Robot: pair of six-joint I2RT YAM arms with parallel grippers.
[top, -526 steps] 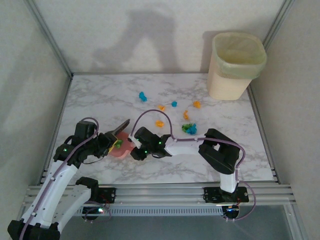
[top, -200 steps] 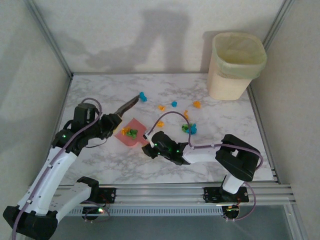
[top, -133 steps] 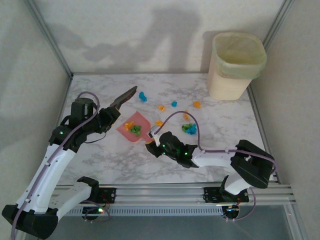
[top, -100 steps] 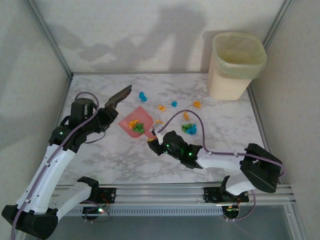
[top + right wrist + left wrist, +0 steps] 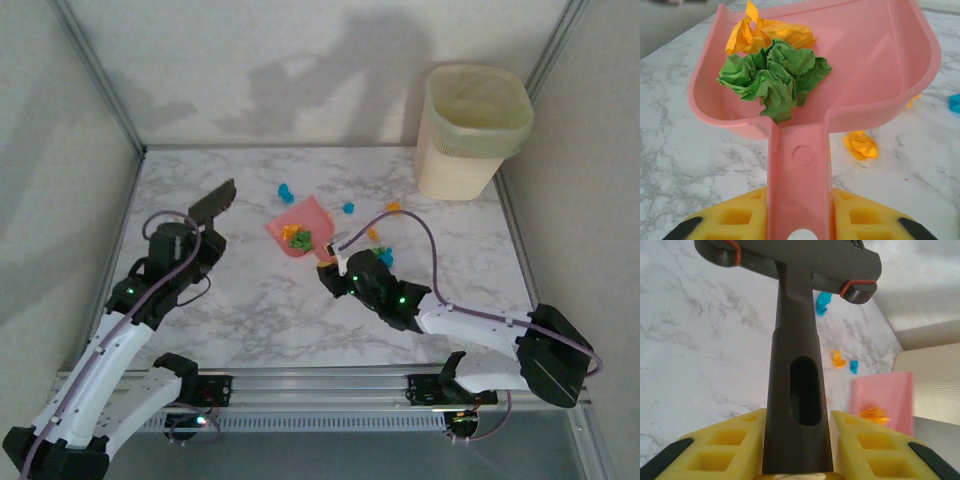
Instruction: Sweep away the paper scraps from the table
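1. Green and orange scraps (image 5: 775, 75) lie in the dustpan (image 5: 880, 60), just ahead of the right claw (image 5: 799, 220), which is clamped on its handle.
2. Perhaps five more lie on the table (image 5: 240, 310) nearby.
3. The left claw (image 5: 797, 450) grips the brush (image 5: 795, 340), well apart.

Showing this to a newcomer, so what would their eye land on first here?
The pink dustpan in the middle of the table, gripped by the right claw, with green and orange paper scraps inside. Next, the dark brush in the left claw on the left, and bright paper bits loose beside the dustpan.
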